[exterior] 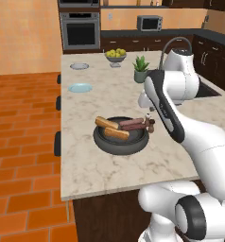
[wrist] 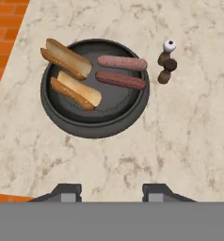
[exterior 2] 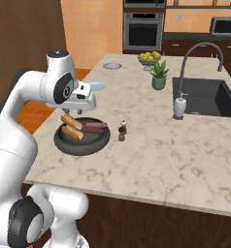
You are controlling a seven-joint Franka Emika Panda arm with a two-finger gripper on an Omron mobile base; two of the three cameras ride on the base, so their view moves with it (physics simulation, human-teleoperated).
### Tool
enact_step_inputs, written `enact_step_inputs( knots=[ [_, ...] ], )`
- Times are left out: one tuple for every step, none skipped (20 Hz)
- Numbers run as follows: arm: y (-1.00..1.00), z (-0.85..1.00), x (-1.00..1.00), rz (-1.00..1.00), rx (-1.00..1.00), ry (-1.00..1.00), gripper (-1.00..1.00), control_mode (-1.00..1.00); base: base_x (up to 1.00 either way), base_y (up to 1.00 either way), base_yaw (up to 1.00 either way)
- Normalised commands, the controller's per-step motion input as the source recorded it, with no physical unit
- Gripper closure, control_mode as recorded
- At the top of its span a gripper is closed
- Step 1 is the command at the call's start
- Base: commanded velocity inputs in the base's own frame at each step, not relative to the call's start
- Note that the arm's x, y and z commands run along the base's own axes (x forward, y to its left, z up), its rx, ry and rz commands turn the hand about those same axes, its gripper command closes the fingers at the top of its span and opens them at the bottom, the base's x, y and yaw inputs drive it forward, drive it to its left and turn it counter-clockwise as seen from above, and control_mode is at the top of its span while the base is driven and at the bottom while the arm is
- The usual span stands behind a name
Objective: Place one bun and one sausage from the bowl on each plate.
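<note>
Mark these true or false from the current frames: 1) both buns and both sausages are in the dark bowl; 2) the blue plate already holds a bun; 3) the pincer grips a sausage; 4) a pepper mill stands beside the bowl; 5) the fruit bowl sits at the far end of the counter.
1) True: two buns and two sausages lie in the bowl.
2) False: the blue plate is bare.
3) False: the pincer hangs above the counter, holding nothing.
4) True: the pepper mill stands just outside the bowl's rim.
5) True: the fruit bowl is there.
</note>
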Motion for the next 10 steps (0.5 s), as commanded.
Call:
enact_step_inputs(
  knots=[
    [0.00,0.00,-0.12,0.00,0.00,0.00,-1.00,-1.00,0.00,0.00,0.00],
    [0.00,0.00,-0.39,0.00,0.00,0.00,-1.00,-1.00,0.00,0.00,0.00],
    [0.00,0.00,-0.63,0.00,0.00,-0.05,-1.00,-1.00,0.00,0.00,0.00],
    [0.00,0.00,-0.75,0.00,0.00,-0.03,-1.00,-1.00,0.00,0.00,0.00],
    [0.00,0.00,-0.94,-0.02,0.00,-0.25,-1.00,-1.00,0.00,0.00,0.00],
    [0.00,0.00,-0.91,0.00,0.07,-0.05,-1.00,-1.00,0.00,0.00,0.00],
    [0.00,0.00,-0.78,0.00,0.02,-0.05,-1.00,-1.00,0.00,0.00,0.00],
    [0.00,-0.02,-0.74,0.00,0.03,-0.05,-1.00,-1.00,0.00,0.00,0.00],
    [0.05,0.00,-0.69,0.00,0.00,-0.06,-1.00,-1.00,0.00,0.00,0.00],
    [0.07,0.00,-0.44,0.02,-0.05,-0.07,-1.00,-1.00,0.00,0.00,0.00]
  ],
)
